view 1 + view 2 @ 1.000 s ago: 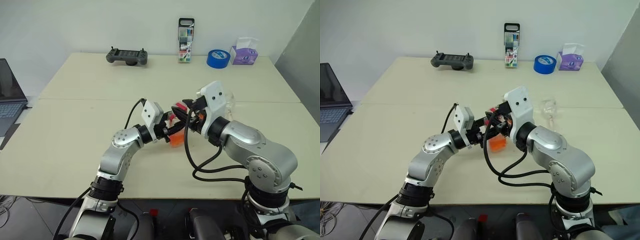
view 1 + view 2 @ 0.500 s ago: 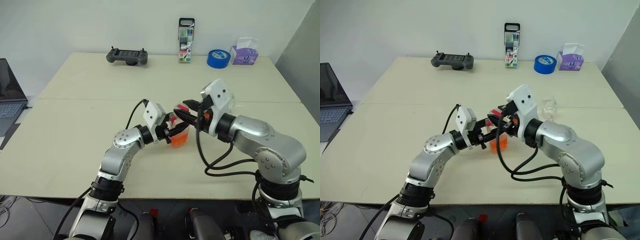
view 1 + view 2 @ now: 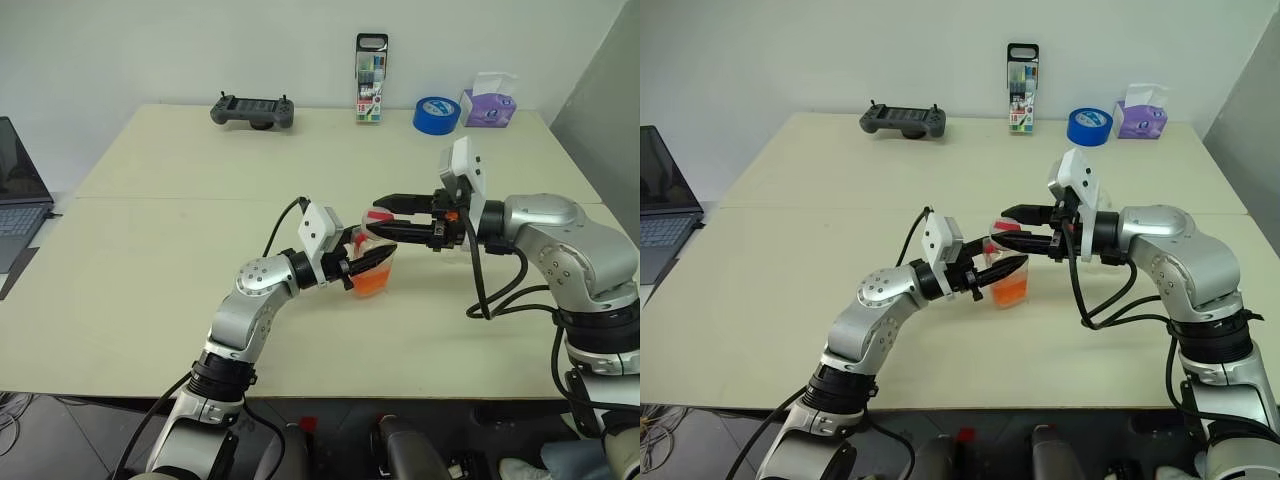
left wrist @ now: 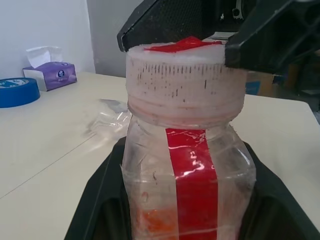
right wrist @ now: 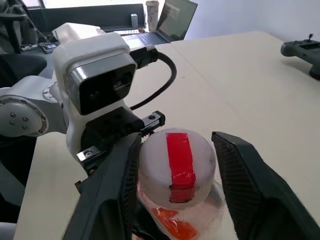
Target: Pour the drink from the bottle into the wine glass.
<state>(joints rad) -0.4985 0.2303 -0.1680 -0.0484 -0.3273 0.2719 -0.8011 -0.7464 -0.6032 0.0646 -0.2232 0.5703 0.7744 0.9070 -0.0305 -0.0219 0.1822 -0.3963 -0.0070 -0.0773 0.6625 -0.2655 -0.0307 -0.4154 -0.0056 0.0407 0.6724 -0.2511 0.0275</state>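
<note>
The bottle [image 3: 373,262] stands upright, its long axis vertical, pinched at the body between the jaws of the left gripper [image 3: 368,263], just above the counter [image 3: 150,250]. The right gripper [image 3: 388,216] comes level from the side, its jaws spread, one on each side of the cap [image 5: 176,165], with a small gap on at least one side. So the cap lies directly between these jaws, which I judge must close on it. The wine glass [image 4: 112,117] lies on the counter behind the bottle.
</note>
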